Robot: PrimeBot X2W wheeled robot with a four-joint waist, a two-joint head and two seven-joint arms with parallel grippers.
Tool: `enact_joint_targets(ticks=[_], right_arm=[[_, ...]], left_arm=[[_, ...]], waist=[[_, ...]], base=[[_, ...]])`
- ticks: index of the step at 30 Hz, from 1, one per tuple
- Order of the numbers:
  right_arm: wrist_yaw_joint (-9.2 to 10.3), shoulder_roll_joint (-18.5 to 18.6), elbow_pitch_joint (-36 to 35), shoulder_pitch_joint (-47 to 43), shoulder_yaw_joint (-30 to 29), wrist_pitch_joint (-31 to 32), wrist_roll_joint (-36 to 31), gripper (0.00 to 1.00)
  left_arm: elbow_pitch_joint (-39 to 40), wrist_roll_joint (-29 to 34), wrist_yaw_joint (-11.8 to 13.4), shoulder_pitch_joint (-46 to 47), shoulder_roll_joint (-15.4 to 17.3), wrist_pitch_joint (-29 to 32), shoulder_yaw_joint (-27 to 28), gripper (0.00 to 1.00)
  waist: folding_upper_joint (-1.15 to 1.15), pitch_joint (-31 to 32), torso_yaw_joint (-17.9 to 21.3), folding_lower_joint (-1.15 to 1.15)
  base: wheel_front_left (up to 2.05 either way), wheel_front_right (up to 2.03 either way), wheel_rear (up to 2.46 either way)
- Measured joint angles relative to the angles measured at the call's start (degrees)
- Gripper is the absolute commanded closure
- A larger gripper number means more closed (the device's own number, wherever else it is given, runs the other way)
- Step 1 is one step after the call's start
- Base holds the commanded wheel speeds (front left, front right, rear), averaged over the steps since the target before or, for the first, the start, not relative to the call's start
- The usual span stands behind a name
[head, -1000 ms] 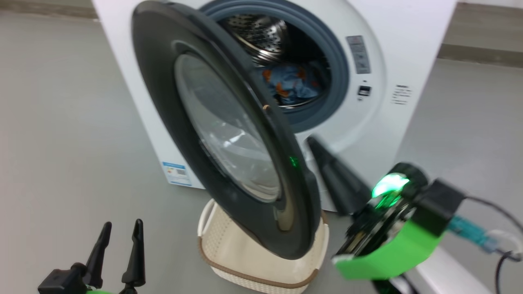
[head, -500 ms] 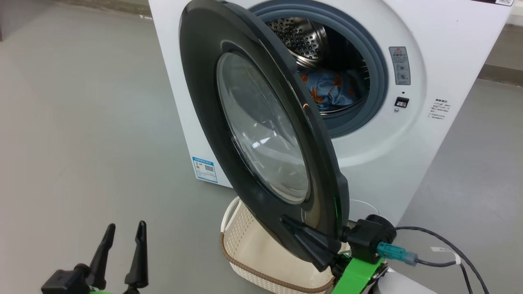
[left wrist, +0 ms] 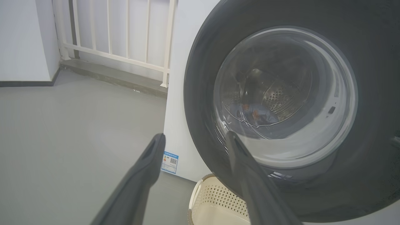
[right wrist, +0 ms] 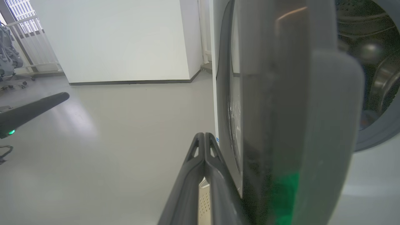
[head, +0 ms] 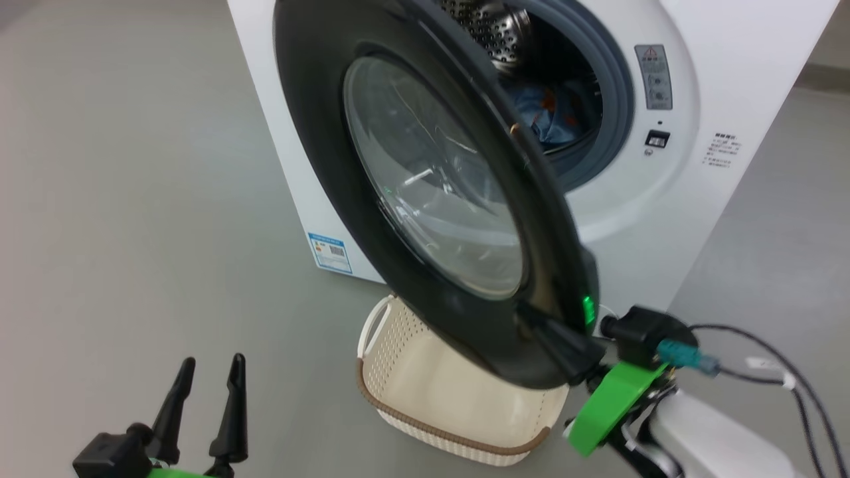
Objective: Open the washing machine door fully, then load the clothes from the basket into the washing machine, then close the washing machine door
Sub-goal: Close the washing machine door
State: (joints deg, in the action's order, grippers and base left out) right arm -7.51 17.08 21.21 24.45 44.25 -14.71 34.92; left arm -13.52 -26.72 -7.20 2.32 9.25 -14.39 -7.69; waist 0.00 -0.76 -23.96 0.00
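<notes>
Lying fingers-together against the lower rim of the glossy black round washing machine door (head: 319,133), the right gripper (head: 529,312) can likely shove that stiff, heavy, slick edge; the left gripper (head: 212,362) has its fingers apart.

In the head view the washing machine door (head: 312,133) runs off the top edge and covers the left half of the washing machine's (head: 664,199) drum mouth. Of the clothes (head: 539,113), just a blue, orange-spotted patch shows past its rim. It also hides the basket's (head: 398,345) far right corner. The blue label (head: 329,252) is too small to read. In the right wrist view the door's edge blurs beside the right gripper (right wrist: 204,137); contact cannot be told.
</notes>
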Motion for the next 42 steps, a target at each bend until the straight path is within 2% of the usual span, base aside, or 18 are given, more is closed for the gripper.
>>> enact_joint_targets(ticks=[14,26,31,42], right_arm=[[0.00,6.20,2.82,11.00,-14.32,0.00,-0.66,1.00],[-0.12,9.61,6.82,26.21,-15.83,-0.01,-0.57,1.00],[-1.24,8.44,8.39,28.47,-16.11,-0.09,-1.15,1.00],[-0.66,7.49,8.70,26.61,-17.29,0.00,-1.25,1.00]], left_arm=[[3.31,-0.93,-0.09,6.74,-1.60,0.00,-1.31,0.00],[4.21,-1.49,-0.32,11.98,-3.10,-0.01,-1.63,0.00],[4.08,-1.53,-0.32,12.81,-3.52,-0.01,-1.90,0.00],[3.08,-1.53,-0.33,12.78,-3.12,-0.01,-1.97,0.00]], waist=[[0.00,-10.84,0.64,0.00],[0.00,-21.22,0.40,0.00],[0.00,-23.75,-0.20,0.00],[0.00,-20.61,1.10,0.00]], base=[[0.00,0.00,0.00],[0.00,0.00,0.00],[0.00,0.00,0.00],[0.00,0.00,0.00]])
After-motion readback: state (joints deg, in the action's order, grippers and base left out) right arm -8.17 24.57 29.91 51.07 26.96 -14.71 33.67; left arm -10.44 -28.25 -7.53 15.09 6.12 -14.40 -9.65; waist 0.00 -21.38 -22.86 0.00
